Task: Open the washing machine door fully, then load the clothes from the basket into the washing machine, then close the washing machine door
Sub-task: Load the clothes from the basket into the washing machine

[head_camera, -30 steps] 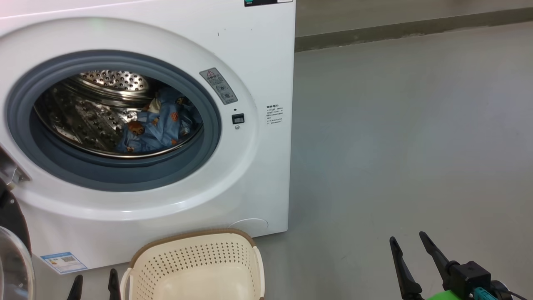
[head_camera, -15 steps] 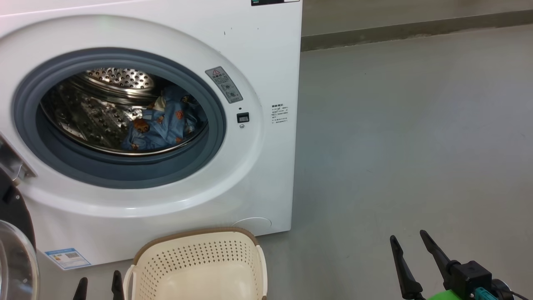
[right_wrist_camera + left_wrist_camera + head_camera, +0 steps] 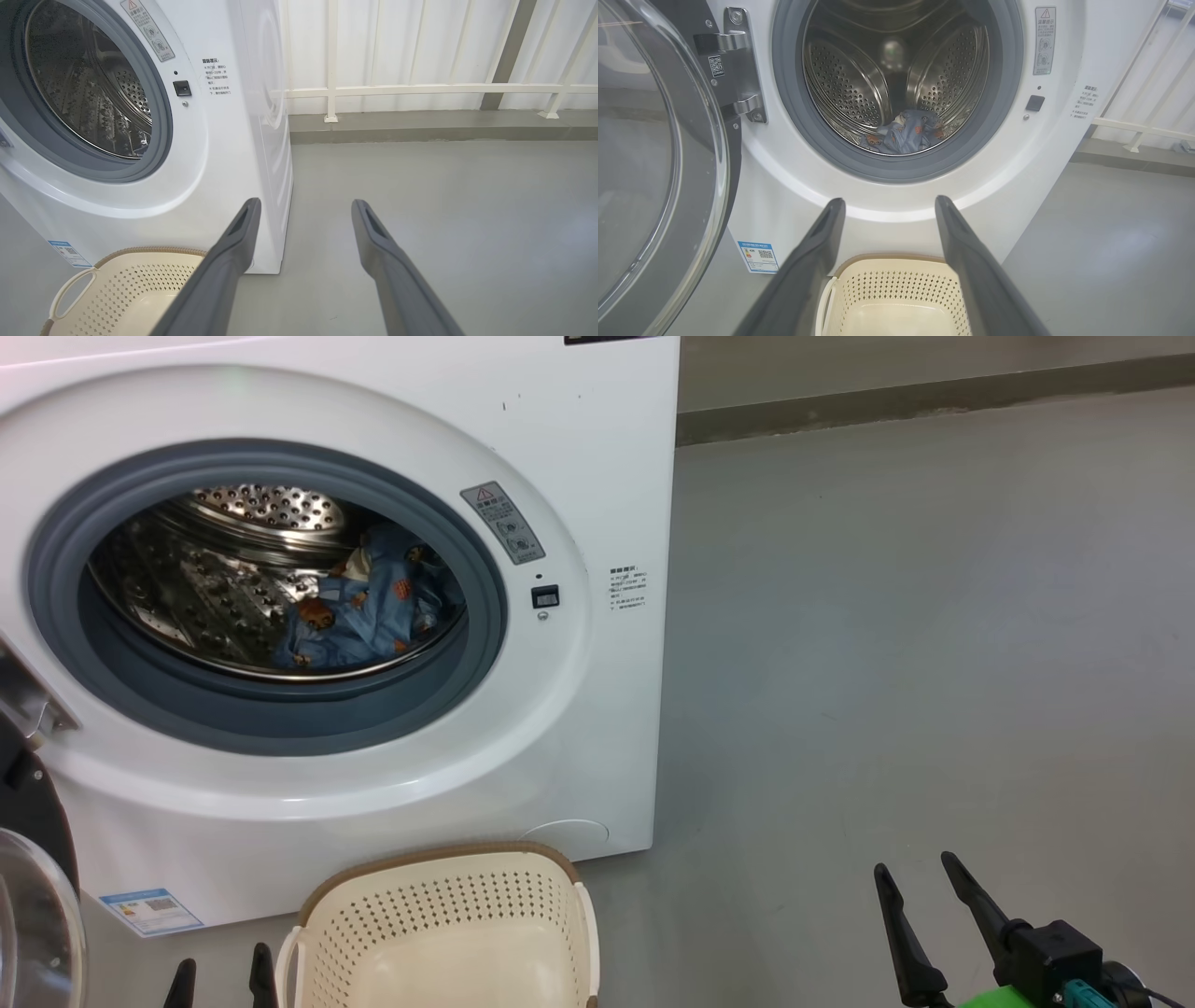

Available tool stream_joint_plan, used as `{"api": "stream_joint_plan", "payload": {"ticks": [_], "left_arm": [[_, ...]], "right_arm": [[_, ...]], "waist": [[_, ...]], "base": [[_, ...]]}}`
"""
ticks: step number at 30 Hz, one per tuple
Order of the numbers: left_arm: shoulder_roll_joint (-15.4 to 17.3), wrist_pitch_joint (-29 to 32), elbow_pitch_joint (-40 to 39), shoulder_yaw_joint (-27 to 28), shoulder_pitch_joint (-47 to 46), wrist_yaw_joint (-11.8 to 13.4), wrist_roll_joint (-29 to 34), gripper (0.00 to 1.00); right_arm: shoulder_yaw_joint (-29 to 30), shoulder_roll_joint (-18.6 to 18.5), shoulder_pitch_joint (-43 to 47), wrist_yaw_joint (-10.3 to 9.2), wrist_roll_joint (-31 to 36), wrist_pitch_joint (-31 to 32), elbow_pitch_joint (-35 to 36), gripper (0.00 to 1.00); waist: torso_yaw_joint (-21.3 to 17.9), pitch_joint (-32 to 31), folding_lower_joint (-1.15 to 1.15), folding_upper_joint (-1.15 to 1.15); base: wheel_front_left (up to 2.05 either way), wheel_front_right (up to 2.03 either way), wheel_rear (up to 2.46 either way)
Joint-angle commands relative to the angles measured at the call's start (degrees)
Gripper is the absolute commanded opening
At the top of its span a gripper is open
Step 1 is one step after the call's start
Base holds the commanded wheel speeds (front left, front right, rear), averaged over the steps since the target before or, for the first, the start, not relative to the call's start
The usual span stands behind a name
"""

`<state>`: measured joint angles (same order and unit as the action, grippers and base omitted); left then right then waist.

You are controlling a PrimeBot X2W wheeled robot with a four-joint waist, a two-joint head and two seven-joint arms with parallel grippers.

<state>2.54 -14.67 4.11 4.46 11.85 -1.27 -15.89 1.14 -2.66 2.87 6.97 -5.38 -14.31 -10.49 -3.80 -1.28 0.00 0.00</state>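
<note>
While the washing machine [image 3: 579, 476] fills the upper left of the head view, its round mouth stands uncovered, ringed by a grey gasket [image 3: 280, 733]. Deep in the steel drum [image 3: 243, 513], right of centre, lie the clothes [image 3: 364, 616], a crumpled blue heap with orange-brown figures. The washing machine door [image 3: 33, 905] is swung out at the far left edge, its clear glass bowl and black rim cut off by the frame. In the left wrist view its metal hinge [image 3: 742, 60] sits at the upper left. The basket [image 3: 420, 861] stands on the floor at bottom centre, just in front of the machine's lower panel, its pale perforated inside showing. The left gripper [image 3: 221, 957] pokes up at the bottom left, just beside the basket's left handle, fingers spread and holding nothing. The right gripper [image 3: 915, 864] hangs at the lower right, likewise spread and empty, over wide grey floor [image 3: 934, 616] that runs from the machine's right edge to a low kerb [image 3: 934, 397] along the top.
</note>
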Motion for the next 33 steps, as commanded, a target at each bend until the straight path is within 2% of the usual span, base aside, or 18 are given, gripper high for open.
{"api": "stream_joint_plan", "payload": {"ticks": [1,15,33], "left_arm": [[0.3,-0.3,-0.9,1.8,-2.1,0.0,0.1,1.0],[0.3,-0.3,-1.4,2.0,-2.8,-0.8,-0.1,1.0],[0.3,-0.3,-2.4,2.2,-2.9,-0.2,-0.3,1.0]], "right_arm": [[-1.4,-0.2,-1.3,0.52,0.0,-0.7,1.4,1.0],[-1.5,-0.2,-1.6,0.52,-0.2,-0.7,1.4,1.0],[-1.5,-0.2,-1.6,0.52,-0.2,-0.7,1.3,1.0]], "waist": [[0.0,0.1,0.0,0.0],[0.4,0.5,0.0,0.0],[0.5,0.6,0.0,0.0]], "base": [[0.0,0.0,0.0],[0.0,0.0,0.0],[0.0,0.0,0.0]]}}
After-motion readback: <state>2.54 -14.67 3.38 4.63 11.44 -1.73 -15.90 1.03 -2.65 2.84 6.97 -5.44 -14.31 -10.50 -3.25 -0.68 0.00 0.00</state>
